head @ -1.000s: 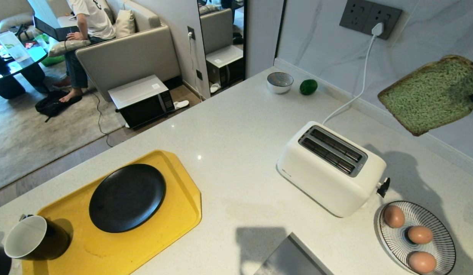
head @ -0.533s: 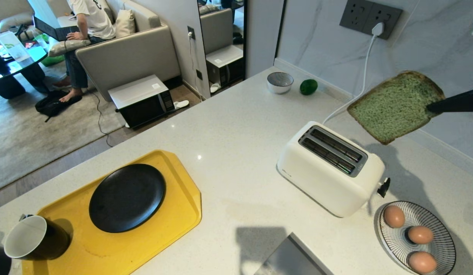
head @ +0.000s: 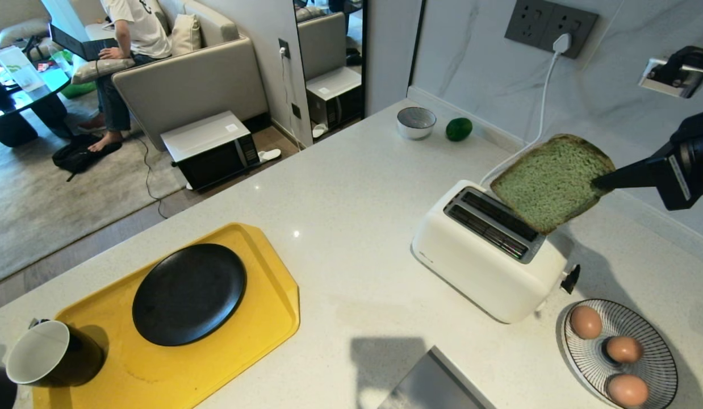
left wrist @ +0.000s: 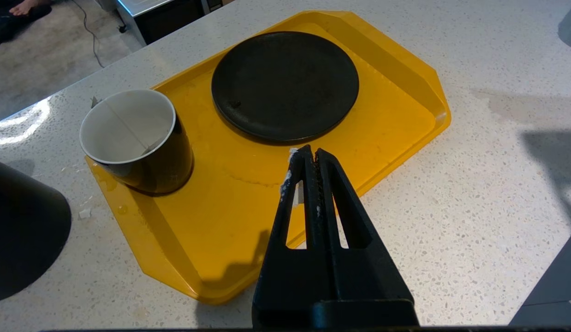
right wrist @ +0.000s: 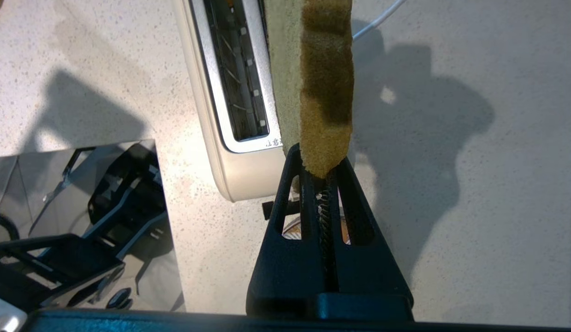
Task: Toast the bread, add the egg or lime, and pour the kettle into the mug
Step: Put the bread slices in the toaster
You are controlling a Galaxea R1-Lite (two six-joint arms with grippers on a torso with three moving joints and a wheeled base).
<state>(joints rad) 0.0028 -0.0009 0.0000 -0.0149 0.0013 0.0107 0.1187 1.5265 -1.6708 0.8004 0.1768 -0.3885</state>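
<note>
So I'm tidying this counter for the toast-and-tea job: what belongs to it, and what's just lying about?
Job:
- bread, pinched in the right gripper over the toaster
- lime
- eggs
- mug
- black plate

Lying about:
- grey bowl
- yellow tray

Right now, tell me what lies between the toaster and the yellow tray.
Nothing: in the head view only bare white countertop separates the toaster from the yellow tray.
</note>
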